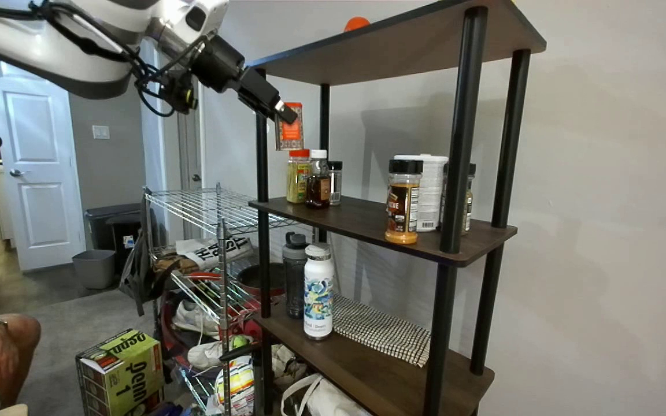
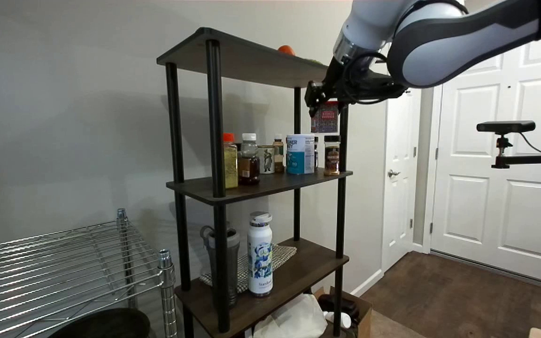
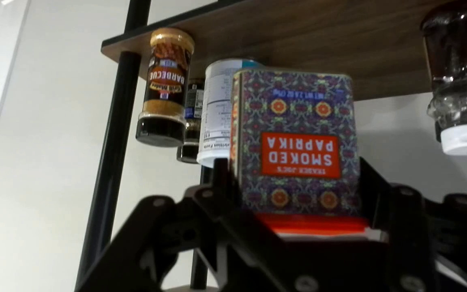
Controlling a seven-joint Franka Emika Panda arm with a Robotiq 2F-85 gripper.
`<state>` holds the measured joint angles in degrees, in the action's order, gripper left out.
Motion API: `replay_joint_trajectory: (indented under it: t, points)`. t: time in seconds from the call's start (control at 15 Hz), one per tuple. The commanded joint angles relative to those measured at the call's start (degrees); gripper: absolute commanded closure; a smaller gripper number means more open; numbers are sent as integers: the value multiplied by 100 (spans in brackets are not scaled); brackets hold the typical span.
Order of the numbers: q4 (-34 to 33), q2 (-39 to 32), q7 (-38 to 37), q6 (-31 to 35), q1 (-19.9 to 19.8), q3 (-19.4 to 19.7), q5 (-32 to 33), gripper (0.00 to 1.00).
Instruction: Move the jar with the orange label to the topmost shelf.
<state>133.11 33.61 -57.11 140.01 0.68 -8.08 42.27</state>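
Note:
The jar with the orange label [image 1: 292,137] is a patterned rectangular smoked paprika tin with an orange-red label and red lid. It also shows in an exterior view [image 2: 325,121] and, upside down, in the wrist view [image 3: 298,117]. My gripper [image 1: 284,113] is shut on it near the lid, one finger at each side, as the wrist view [image 3: 296,178] shows. The tin hangs upright in the air at the rack's front, above the middle board's height and lower than the topmost shelf [image 1: 408,43]. That shelf also shows in an exterior view [image 2: 251,58]; its upper surface is mostly hidden.
An orange round object [image 1: 356,23] lies on the topmost shelf. The middle board [image 1: 362,219] holds a barbecue spice jar [image 1: 403,202], a white canister [image 1: 430,196], a syrup bottle [image 1: 318,182] and other jars. Black posts [image 1: 467,127] stand at the corners. A wire rack [image 1: 217,202] stands beside.

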Motion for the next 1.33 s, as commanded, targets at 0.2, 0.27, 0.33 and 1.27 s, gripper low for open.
replay_joint_trajectory:
  t: [0.2, 0.27, 0.33, 1.27]
  points:
    - [-872, 29, 711, -463, -417, -365, 14, 52]
    - [-938, 36, 737, -530, -451, -403, 39, 52]
    - [-1007, 53, 754, -594, -484, -433, 55, 52]
    - [-2792, -384, 1043, -1146, -506, -614, 173, 52]
